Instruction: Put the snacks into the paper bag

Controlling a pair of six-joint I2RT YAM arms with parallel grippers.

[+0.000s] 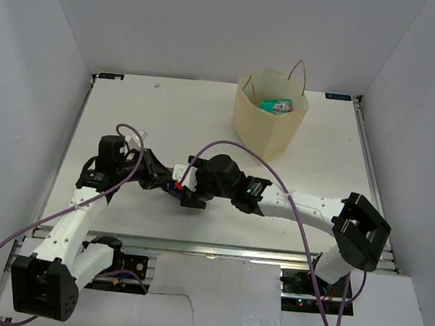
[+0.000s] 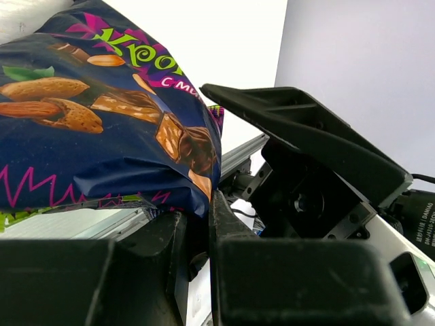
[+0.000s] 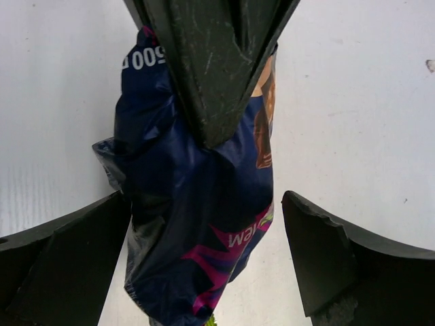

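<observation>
Left gripper (image 2: 198, 221) clamps the purple packet (image 2: 102, 136), right gripper (image 3: 204, 204) jaws spread astride it — premature left release would likely drop it.

The purple almond packet (image 2: 102, 136) runs off the top and left edges of the left wrist view, its lettering cut short where the packet curves away. Its lower end is lost between the fingers of the left gripper (image 2: 198, 231). In the right wrist view its bottom leaves the frame, beside a green sliver (image 3: 211, 319) too small to name. The right gripper (image 3: 204, 204) shows only finger ends, cropped at the lower corners. From above, both gripper heads cover nearly all of the packet. The paper bag (image 1: 269, 133) hides most of its inside behind its walls, and the print on the teal packet (image 1: 275, 105) is too small to read.
</observation>
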